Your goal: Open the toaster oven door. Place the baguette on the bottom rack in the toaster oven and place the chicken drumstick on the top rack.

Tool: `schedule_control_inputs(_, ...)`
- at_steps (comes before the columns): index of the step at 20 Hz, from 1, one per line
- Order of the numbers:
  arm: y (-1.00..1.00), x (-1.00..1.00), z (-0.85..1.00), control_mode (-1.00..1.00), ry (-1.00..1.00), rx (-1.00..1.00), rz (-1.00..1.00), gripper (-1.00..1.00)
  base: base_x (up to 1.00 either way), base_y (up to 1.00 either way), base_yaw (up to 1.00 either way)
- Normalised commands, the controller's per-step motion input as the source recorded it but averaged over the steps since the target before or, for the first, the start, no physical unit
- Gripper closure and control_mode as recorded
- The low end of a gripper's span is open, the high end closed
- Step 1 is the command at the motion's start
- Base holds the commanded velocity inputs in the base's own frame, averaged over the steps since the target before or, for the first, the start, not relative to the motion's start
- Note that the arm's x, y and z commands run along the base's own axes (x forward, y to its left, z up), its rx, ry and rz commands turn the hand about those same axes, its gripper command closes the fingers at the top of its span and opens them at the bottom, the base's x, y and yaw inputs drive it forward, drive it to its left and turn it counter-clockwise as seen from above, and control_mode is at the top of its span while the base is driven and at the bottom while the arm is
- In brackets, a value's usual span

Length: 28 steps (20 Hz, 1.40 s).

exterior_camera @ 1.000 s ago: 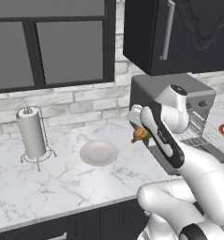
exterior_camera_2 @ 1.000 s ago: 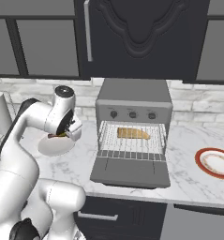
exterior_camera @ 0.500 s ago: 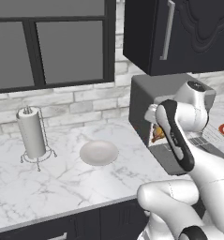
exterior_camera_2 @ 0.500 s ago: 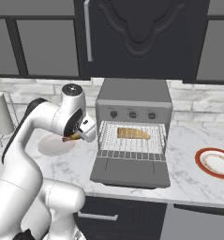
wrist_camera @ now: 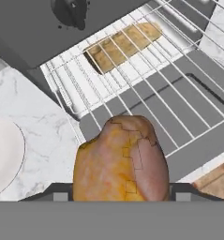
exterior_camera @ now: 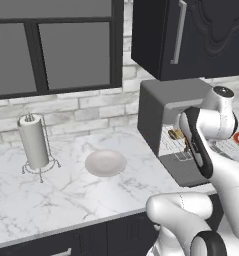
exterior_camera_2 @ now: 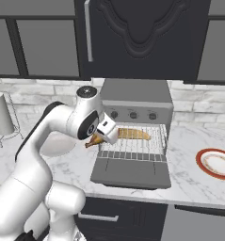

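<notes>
While the pincer [exterior_camera_2: 96,138] hangs at the left front corner of the toaster oven [exterior_camera_2: 135,101], it grips the chicken drumstick [wrist_camera: 121,161], whose thick glossy end fills the lower middle of the hand view. From the right base view the orange-brown tip of the drumstick [exterior_camera_2: 92,140] pokes out below the white hand, just in front of the oven's left edge and above the lowered door. The fingertips themselves are visible on either side of the meat in the hand view, so the hold is read from the drumstick sitting between them.

Beneath and beyond the drumstick, the toaster oven door [exterior_camera_2: 132,171] lies folded down flat, its dark pane [wrist_camera: 207,91] facing up. One wire rack is drawn out over it. On the bottom rack [exterior_camera_2: 131,155] rests the baguette [exterior_camera_2: 133,134], lying lengthwise toward the back of the cavity; in the hand view the baguette [wrist_camera: 123,45] shows through the wires of the top rack [wrist_camera: 132,70] above it. Nothing sits on that upper rack.

Left of the oven, a pale round plate [exterior_camera: 105,163] lies on the marble surface [exterior_camera: 51,200], and farther left a paper towel roll [exterior_camera: 34,142] stands upright in a wire holder. To the right of the oven, well apart from it, a red-rimmed plate [exterior_camera_2: 217,163] rests on the surface. A dark wall cabinet [exterior_camera_2: 142,37] hangs above the oven.
</notes>
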Motion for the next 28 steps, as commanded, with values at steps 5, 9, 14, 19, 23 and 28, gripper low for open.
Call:
schedule_control_inputs(5, -0.57, 0.16, -0.14, -1.0, 0.0, 0.0, -0.19, 1.0, 0.0, 0.0, 0.0)
schedule_control_inputs(9, -0.32, 0.27, -0.2, -1.0, 0.0, 0.0, -0.3, 1.0, 0.0, 0.0, 0.0)
schedule_control_inputs(14, -0.15, 0.41, -0.23, -1.0, 0.0, 0.0, -0.34, 1.0, 0.0, 0.0, 0.0)
schedule_control_inputs(19, -0.17, 0.37, -0.29, -1.0, -0.01, 0.0, -0.17, 1.0, 0.0, 0.0, 0.0)
schedule_control_inputs(23, -0.22, 0.28, -0.3, -1.0, 0.0, 0.04, -0.04, 1.0, 0.0, 0.0, 0.0)
schedule_control_inputs(28, -0.28, 0.19, -0.24, -1.0, -0.04, 0.11, -0.01, 1.0, 0.0, 0.0, 0.0)
